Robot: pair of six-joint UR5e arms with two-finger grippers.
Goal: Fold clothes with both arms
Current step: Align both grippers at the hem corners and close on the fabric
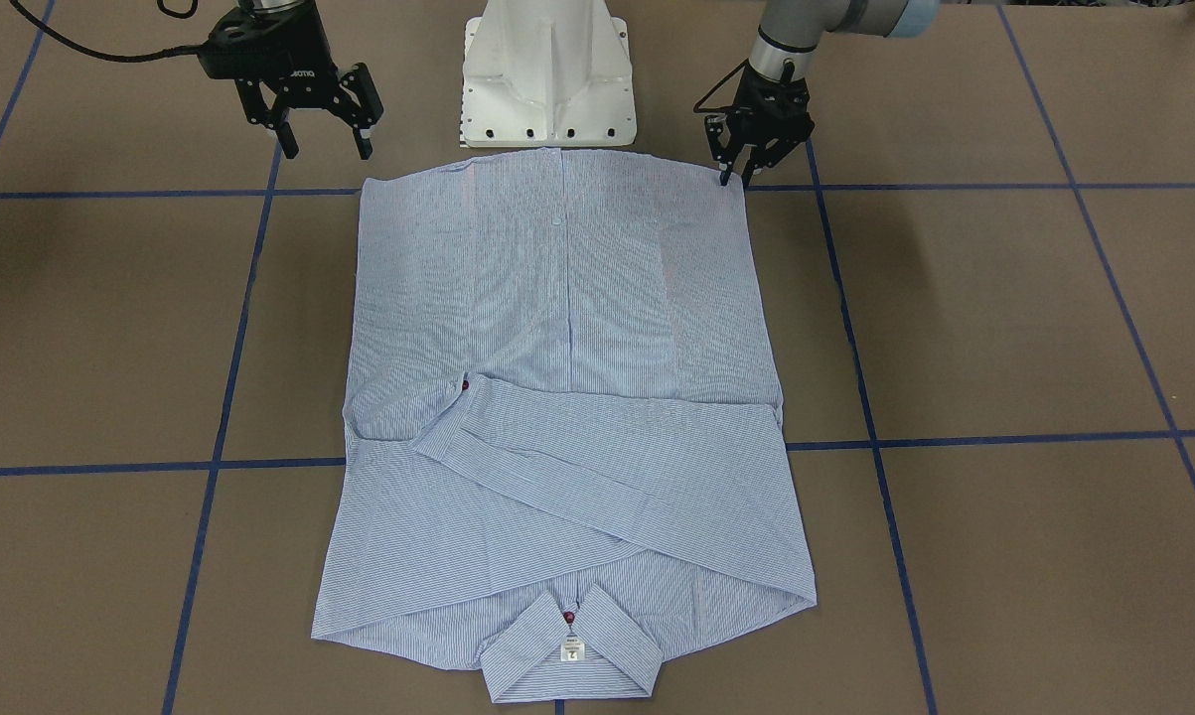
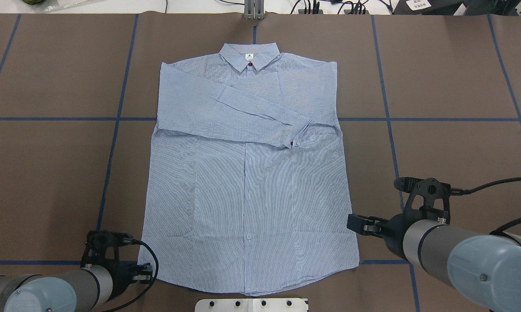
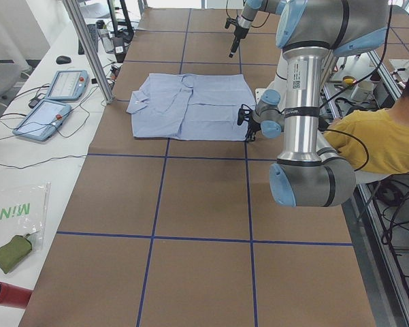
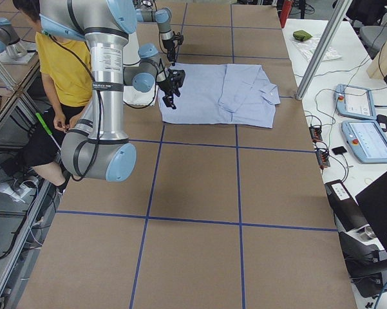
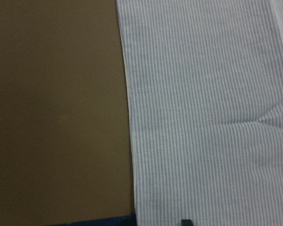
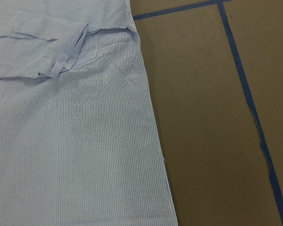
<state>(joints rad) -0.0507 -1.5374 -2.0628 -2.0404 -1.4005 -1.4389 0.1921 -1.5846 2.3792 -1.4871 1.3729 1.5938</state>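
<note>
Shirt point(image 2: 247, 195) lay flat on table point(image 2: 48, 173), sleeves crossed, long axis running away from robot, hem nearest. Left gripper point(image 1: 735, 181) narrowly parted, touched one hem corner. Right gripper point(image 1: 326, 149) hung spread, just beside other corner.

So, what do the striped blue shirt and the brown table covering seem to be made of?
The light blue, finely white-striped button-up shirt looks like thin woven cloth, probably cotton or a blend: matt, with soft creases. The brown table covering looks like matt paper or card, not certain; it lies flat without shine.
</note>
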